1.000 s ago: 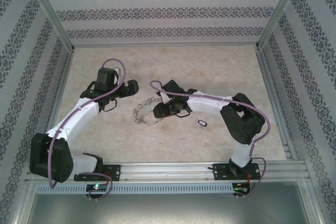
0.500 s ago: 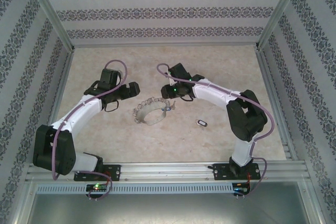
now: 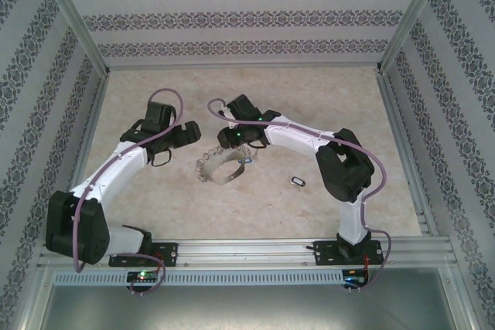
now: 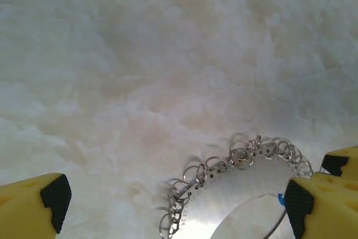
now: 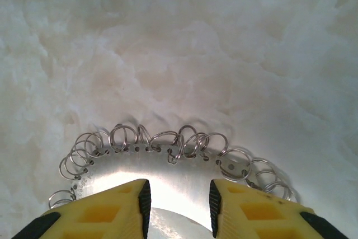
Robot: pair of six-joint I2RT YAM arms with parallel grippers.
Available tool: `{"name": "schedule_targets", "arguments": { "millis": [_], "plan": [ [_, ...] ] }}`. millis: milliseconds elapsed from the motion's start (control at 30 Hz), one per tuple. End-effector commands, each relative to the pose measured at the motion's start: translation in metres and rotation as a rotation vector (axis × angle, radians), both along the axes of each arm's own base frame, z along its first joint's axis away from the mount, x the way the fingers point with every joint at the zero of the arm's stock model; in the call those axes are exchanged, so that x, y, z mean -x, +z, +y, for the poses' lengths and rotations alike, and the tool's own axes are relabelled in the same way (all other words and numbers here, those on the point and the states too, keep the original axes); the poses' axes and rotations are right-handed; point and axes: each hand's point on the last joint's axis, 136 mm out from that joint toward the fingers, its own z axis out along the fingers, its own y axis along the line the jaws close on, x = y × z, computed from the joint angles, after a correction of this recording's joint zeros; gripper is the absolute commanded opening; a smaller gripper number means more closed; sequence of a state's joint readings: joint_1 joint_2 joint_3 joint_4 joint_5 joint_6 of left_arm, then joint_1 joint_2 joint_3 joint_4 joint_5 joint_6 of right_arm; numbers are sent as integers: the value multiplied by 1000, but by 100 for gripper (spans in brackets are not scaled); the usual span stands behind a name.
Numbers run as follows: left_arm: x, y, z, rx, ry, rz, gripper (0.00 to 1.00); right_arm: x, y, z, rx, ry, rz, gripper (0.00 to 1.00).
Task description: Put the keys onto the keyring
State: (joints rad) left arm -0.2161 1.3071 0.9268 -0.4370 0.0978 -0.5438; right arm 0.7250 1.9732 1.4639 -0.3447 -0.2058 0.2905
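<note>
The keyring [image 3: 219, 168] is a flat silvery ring plate fringed with small wire loops, lying mid-table. My right gripper [image 3: 230, 143] hangs over its far edge. In the right wrist view its yellow fingers [image 5: 140, 208] stand part-way apart, and the keyring's band [image 5: 179, 166] shows in the gap untouched. My left gripper [image 3: 195, 134] is just left of the ring, wide open. Its pads [image 4: 56, 200] frame the keyring's arc [image 4: 235, 186]. One of the keys [image 3: 297, 182], with a black-and-white head, lies alone to the right. A small blue-tipped piece [image 3: 246, 161] rests at the ring's right edge.
Aluminium frame rails [image 3: 93, 129] and patterned walls [image 3: 247, 17] enclose the pale marbled table [image 3: 309, 106]. The arm bases sit on the front rail [image 3: 247, 251]. Open tabletop lies behind the ring and to the far right.
My right gripper has risen off the ring's right side and moved out to its far edge, and its jaws have narrowed. The left arm has barely moved.
</note>
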Motion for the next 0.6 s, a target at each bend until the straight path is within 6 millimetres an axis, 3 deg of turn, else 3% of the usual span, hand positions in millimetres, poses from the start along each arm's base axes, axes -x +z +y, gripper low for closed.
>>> {"name": "schedule_targets", "arguments": {
  "millis": [0,133,400,467,567],
  "plan": [
    [12,-2,17,-43,69,26,99,16,-4,23,-74,14,72,33],
    [15,-2,19,-37,73,38,99,29,-13,22,-34,56,78,34],
    [17,-15,8,-7,17,92,99,31,-18,-20,141,121,20,36],
    [17,-21,2,17,4,115,99,34,-17,-19,117,112,52,35],
    [15,-26,0,21,-3,140,99,50,-14,-1,25,178,92,34]
  ]
}}
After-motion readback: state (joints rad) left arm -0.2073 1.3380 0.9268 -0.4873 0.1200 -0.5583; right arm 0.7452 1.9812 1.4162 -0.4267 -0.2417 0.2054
